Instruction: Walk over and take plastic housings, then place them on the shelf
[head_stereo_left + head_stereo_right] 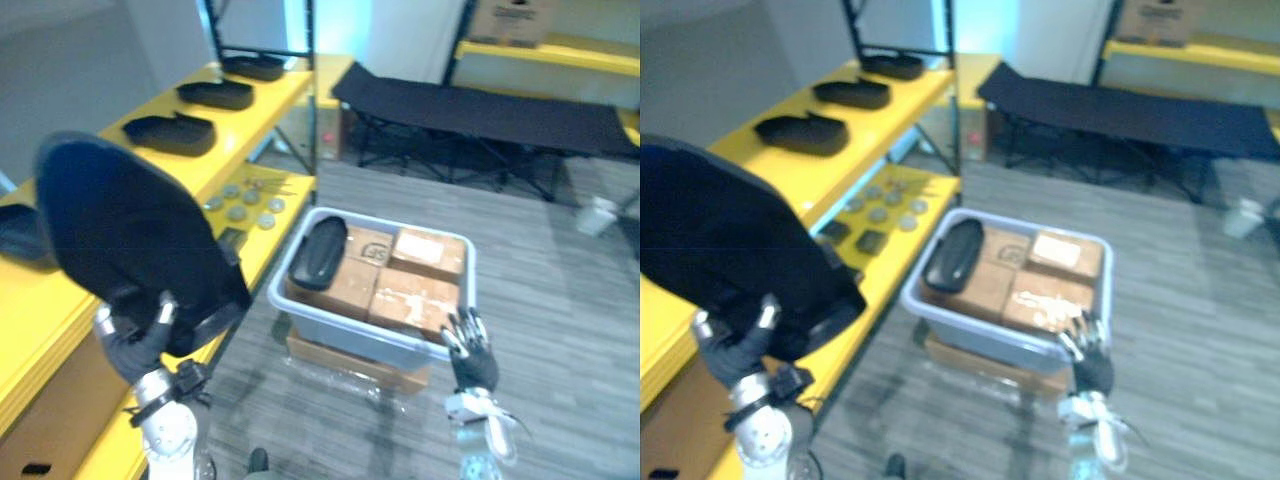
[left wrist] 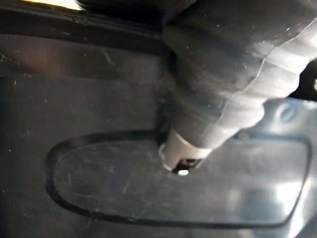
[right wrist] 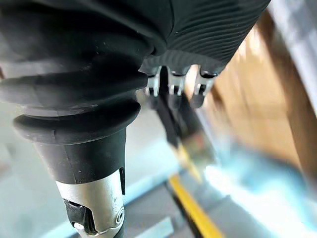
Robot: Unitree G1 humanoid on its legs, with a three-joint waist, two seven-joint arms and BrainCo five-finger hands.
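My left hand (image 1: 135, 345) is shut on the lower edge of a large black plastic housing (image 1: 120, 230), held up in front of the yellow shelf (image 1: 270, 95). In the left wrist view the thumb (image 2: 198, 134) presses on the housing's dark inner face (image 2: 124, 188). A second black housing (image 1: 318, 252) lies on cardboard boxes (image 1: 415, 300) in a grey bin (image 1: 340, 335). My right hand (image 1: 472, 360) is open by the bin's near right corner, fingers (image 3: 171, 99) straight and holding nothing. Four more housings (image 1: 170, 132) sit in a row on the upper shelf board.
The shelf's lower yellow board carries small round parts (image 1: 240, 205). A flat cardboard box (image 1: 350, 368) lies under the bin. A black folding cot (image 1: 480, 110) stands behind it, and another yellow shelf with a carton (image 1: 515, 20) is at the back right.
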